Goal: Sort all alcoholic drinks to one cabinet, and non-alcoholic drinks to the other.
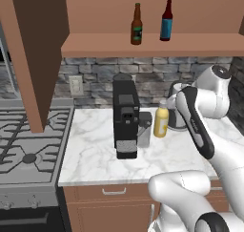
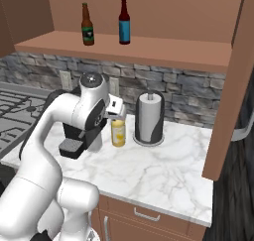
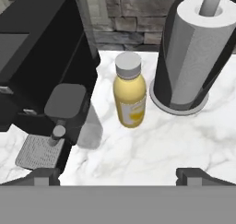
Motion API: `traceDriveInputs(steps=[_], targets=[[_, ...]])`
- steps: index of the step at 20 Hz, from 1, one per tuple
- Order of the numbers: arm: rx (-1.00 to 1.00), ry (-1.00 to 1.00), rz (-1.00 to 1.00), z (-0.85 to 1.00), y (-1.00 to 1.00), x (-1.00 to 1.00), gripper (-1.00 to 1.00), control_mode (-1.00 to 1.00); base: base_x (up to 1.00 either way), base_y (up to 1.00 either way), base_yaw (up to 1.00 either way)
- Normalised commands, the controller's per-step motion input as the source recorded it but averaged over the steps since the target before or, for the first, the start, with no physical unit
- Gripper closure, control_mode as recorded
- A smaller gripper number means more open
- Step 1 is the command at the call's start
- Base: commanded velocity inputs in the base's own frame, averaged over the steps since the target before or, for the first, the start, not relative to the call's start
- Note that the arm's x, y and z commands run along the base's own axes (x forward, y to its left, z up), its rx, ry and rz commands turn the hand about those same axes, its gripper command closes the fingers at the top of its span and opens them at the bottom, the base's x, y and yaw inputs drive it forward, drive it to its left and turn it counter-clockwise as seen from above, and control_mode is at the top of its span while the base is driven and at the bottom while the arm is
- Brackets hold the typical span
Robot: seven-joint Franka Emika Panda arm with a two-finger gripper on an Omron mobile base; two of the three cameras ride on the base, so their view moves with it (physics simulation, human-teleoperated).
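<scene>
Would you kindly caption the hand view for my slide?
Open jaws facing a yellow bottle between coffee machine and paper towel roll.

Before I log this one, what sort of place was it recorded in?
A home-style kitchen, rendered in simulation. A gas stove sits beside a marble counter with a stone backsplash, and the counter carries a coffee machine and a paper towel holder. An open wall cabinet holds bottles above.

Yellow bottle (image 3: pixel 130 97) with whitish cap, upright on the marble counter (image 3: pixel 152 149), between a black coffee machine (image 3: pixel 44 66) at left and a paper towel roll (image 3: pixel 198 43) on its holder at right. Stone backsplash (image 3: pixel 138 11) at the far edge. Gripper (image 3: pixel 119 176) fingertips wide apart at the near edge, holding nothing.
</scene>
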Motion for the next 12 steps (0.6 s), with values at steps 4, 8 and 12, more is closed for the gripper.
traceDriveInputs(steps=[4,8,12], targets=[[0.00,0.00,0.00,-0.42,0.00,0.29,-1.00,-1.00,0.00,0.00,0.00],[0.00,-0.07,0.00,-0.30,0.00,0.22,-1.00,-1.00,0.00,0.00,0.00],[0.00,-0.09,0.00,-0.14,0.00,0.19,-1.00,-1.00,0.00,0.00,0.00]])
